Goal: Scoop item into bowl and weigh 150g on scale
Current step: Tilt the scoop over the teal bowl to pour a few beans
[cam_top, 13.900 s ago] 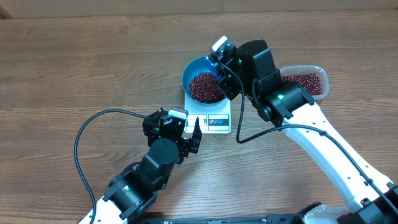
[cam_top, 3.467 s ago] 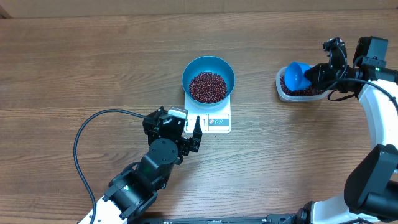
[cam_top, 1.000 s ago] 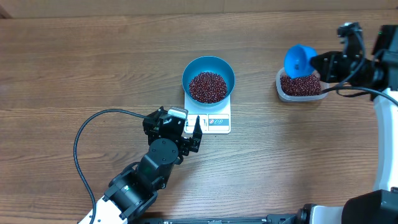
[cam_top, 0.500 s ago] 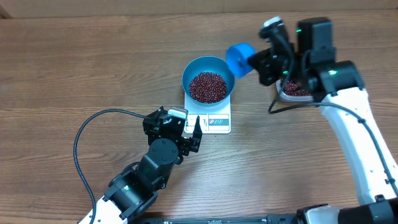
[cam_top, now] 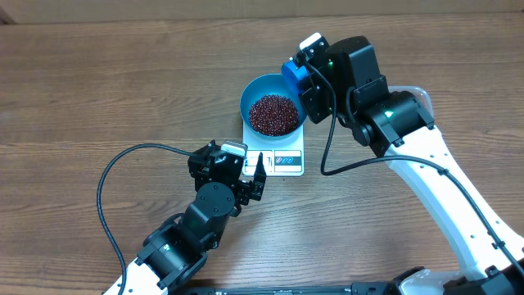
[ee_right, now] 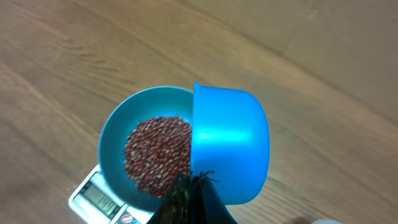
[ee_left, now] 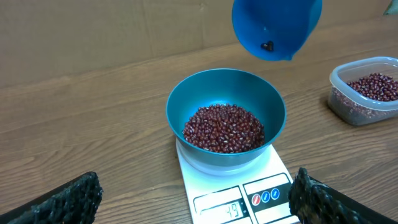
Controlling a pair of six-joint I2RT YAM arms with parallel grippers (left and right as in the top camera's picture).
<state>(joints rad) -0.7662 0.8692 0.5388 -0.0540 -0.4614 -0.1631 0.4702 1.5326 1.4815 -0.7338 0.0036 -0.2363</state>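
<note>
Small blue plastic scoop, clamped in right gripper, is being held tilted above deep blue bowl; gentle shaking likely needed next. Left gripper: jaws apart.

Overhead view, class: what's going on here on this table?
The right end effector, shut on a blue scoop, holds it tipped above the rim of the blue bowl. The bowl, partly filled with red-brown beans, sits on the white scale. The left end effector rests open in front of the scale, holding nothing. A clear tub holds more.
</note>
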